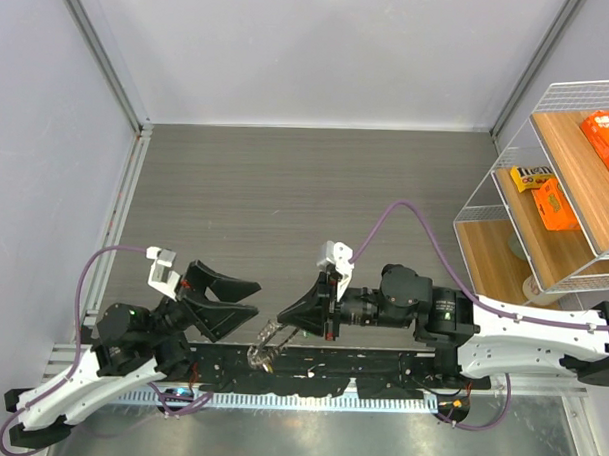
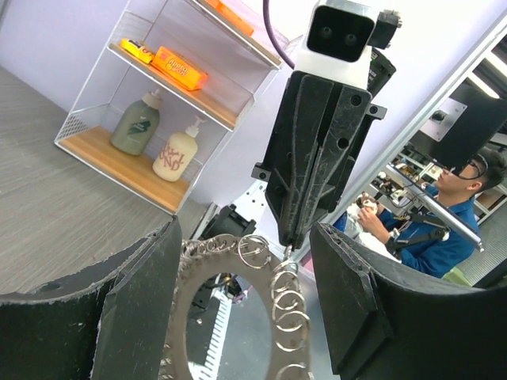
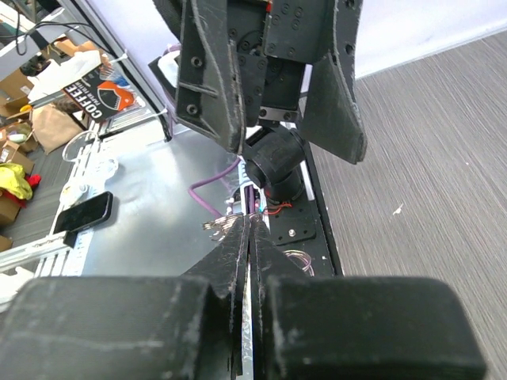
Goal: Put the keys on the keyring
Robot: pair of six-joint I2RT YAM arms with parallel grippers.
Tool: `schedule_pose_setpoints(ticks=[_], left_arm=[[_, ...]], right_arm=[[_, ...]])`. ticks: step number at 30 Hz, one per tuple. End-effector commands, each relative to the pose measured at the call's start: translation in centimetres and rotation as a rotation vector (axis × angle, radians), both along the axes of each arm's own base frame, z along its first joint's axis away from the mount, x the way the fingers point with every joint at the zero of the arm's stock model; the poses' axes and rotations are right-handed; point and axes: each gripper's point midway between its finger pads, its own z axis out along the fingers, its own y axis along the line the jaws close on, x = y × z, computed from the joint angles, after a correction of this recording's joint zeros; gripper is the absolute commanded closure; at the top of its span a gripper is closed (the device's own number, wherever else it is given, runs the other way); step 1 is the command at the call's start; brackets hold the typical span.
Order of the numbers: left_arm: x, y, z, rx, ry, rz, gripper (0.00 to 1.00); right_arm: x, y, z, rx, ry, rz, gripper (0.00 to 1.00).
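The keyring [image 1: 263,345] is a large silvery ring with small split rings along its rim. It hangs over the near rail from my right gripper [image 1: 284,327], which is shut on its rim. In the left wrist view the keyring [image 2: 287,310] stands between the open fingers of my left gripper [image 2: 244,237], and the right gripper [image 2: 289,245] pinches its top edge from above. In the right wrist view the right gripper [image 3: 249,218] holds the keyring [image 3: 218,226] edge-on, with the open left gripper [image 3: 269,79] facing it. My left gripper [image 1: 254,298] is empty. No keys are in view.
A white wire shelf [image 1: 546,196] with orange boxes stands at the right; it also holds two bottles [image 2: 142,127]. A black mounting rail [image 1: 380,366] runs along the near edge. Beyond the table are a seated person [image 2: 444,222] and a phone [image 3: 83,212].
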Motion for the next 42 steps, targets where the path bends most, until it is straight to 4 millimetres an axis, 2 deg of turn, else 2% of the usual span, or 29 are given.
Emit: schedule_pose_setpoints(ticks=[1, 9, 24, 33, 36, 40, 42], left_arm=[[-1.6, 2.1, 3.0, -0.142, -0.077, -0.023, 0.29], [-2.2, 1.7, 3.0, -0.156, -0.046, -0.077, 0.32], [-3.1, 0.8, 2.8, -0.15, 0.035, -0.176, 0.33], [-3.4, 0.2, 2.1, -0.112, 0.062, -0.208, 0.4], [-3.8, 0.3, 2.2, -0.112, 0.057, -0.223, 0.43], [-3.7, -0.7, 1.6, -0.073, 0.08, -0.249, 0.48], [-4.0, -0.9, 1.7, -0.066, 0.083, -0.27, 0.49]], right_arm=[[-1.3, -0.2, 6.0, 0.15, -0.067, 0.073, 0.95], [-2.5, -0.4, 7.1, 0.152, -0.106, 0.151, 0.95], [-2.4, 0.2, 7.0, 0.128, -0.127, 0.156, 0.94], [-2.1, 0.3, 7.7, 0.136, -0.136, 0.14, 0.95], [-2.1, 0.4, 7.5, 0.132, -0.135, 0.14, 0.95], [-1.8, 0.5, 7.6, 0.131, -0.134, 0.125, 0.95], [-1.5, 0.6, 6.9, 0.103, -0.13, 0.111, 0.95]])
